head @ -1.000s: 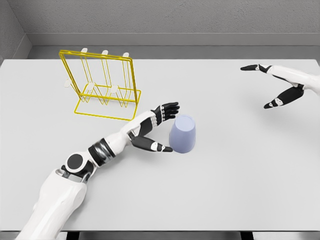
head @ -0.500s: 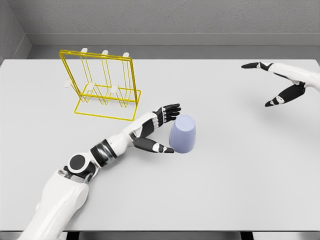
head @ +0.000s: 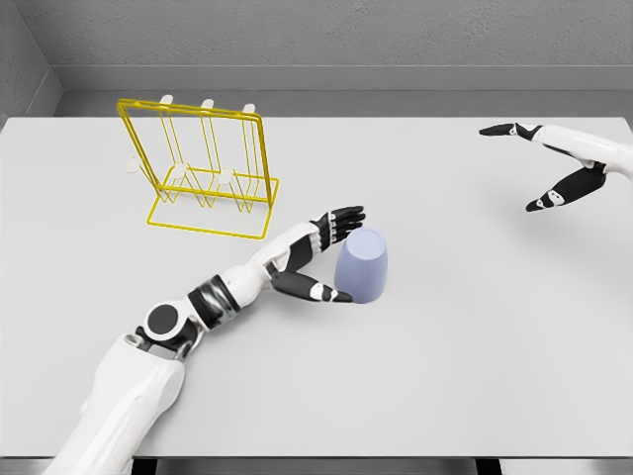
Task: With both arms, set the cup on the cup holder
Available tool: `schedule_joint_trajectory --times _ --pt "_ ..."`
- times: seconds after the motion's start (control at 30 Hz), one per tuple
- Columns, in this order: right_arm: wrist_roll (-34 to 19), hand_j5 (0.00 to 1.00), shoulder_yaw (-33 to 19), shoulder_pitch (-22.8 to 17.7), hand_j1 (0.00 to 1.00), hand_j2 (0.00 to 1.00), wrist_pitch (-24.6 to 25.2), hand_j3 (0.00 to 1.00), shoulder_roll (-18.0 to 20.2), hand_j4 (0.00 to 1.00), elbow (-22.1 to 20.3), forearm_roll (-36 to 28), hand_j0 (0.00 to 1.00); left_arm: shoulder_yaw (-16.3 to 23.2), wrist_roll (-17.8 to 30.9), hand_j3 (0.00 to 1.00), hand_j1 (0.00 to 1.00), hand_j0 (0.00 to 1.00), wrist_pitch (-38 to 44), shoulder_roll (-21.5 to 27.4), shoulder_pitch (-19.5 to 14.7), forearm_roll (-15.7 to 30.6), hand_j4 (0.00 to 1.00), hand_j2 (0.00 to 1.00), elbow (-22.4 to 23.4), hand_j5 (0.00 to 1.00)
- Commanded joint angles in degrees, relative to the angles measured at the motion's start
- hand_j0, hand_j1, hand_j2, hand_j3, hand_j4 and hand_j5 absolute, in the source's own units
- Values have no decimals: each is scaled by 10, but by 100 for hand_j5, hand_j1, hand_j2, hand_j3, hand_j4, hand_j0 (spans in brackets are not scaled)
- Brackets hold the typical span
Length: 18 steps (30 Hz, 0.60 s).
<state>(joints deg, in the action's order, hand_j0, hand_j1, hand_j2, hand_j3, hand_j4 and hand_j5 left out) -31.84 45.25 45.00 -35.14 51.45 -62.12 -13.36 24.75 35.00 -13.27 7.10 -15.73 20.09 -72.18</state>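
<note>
A pale lavender cup point(head: 362, 265) stands upside down on the white table point(head: 445, 356), a little right of the middle. My left hand point(head: 336, 253) is right beside its left wall, fingers spread, thumb low near the cup's base and the other fingers up by its top; it holds nothing. The yellow wire cup holder point(head: 205, 170) with white-tipped pegs stands at the back left, well apart from the cup. My right hand point(head: 534, 168) hovers open at the far right edge, far from the cup.
A grey wall runs behind the table's far edge. The left forearm point(head: 237, 282) lies across the table between the holder and the cup.
The left hand has crept a little to the right, closer against the cup's side. The right hand has drifted slightly right and up. The cup has not moved.
</note>
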Motion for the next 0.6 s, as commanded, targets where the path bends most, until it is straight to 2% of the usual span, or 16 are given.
schedule_joint_trajectory --times 0.0,0.57 --pt "0 100 -1 0 100 100 1 100 1 100 0 -4 100 0 0 100 100 100 0 -3 0 2 100 100 1 100" --pt "0 100 -1 0 100 100 1 100 1 100 2 -4 100 0 0 100 100 100 0 -12 -6 -6 100 100 9 100"
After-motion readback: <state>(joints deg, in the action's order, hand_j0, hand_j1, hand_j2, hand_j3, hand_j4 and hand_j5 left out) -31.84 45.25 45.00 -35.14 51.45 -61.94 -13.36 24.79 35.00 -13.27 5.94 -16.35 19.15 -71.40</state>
